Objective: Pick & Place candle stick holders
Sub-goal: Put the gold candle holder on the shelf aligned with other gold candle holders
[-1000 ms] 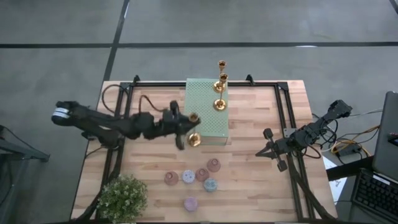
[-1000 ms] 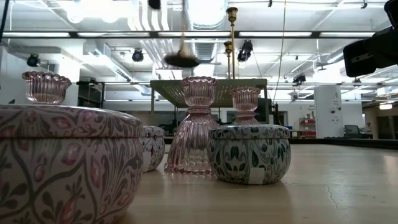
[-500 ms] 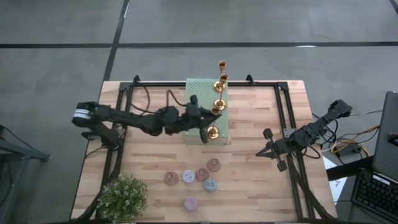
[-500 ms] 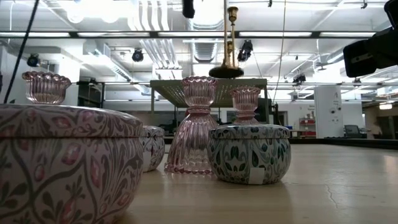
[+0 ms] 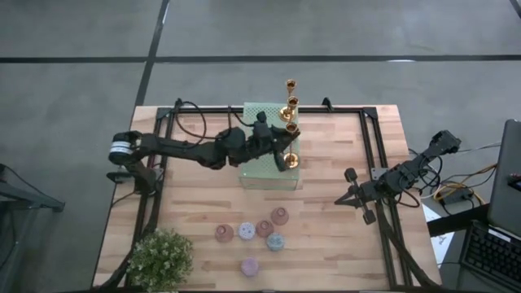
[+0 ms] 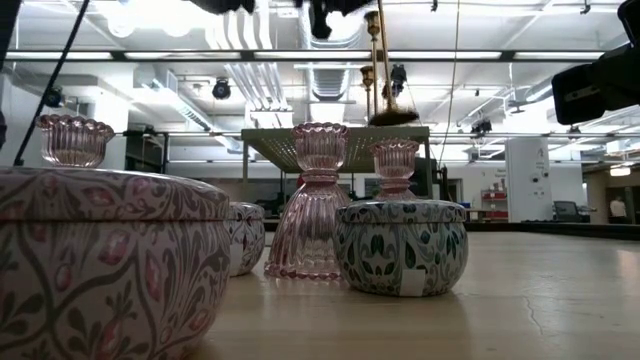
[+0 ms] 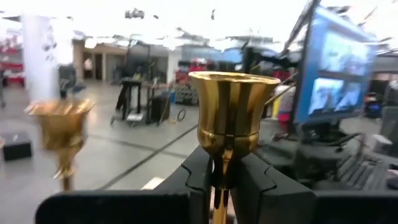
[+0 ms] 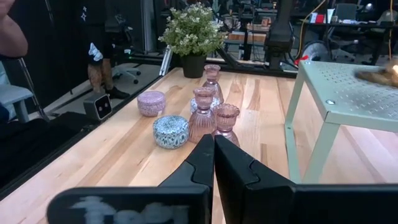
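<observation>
Leafy potted plant (image 5: 160,257), pale green perforated block (image 5: 262,167), wooden table (image 5: 342,236)

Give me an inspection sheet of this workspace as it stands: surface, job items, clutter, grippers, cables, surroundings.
Surface: wooden table, bare at right.
Job's things: gold candle holders on the pale green stand; pink glass holders grouped near the front edge.
Clutter: patterned tins; potted plant at the front left corner.
Grippers: left gripper shut on a gold holder above the stand; right gripper shut, empty, at the right edge.
Cables: black cables along the left arm.
Surroundings: grey floor, a keyboard at right.
</observation>
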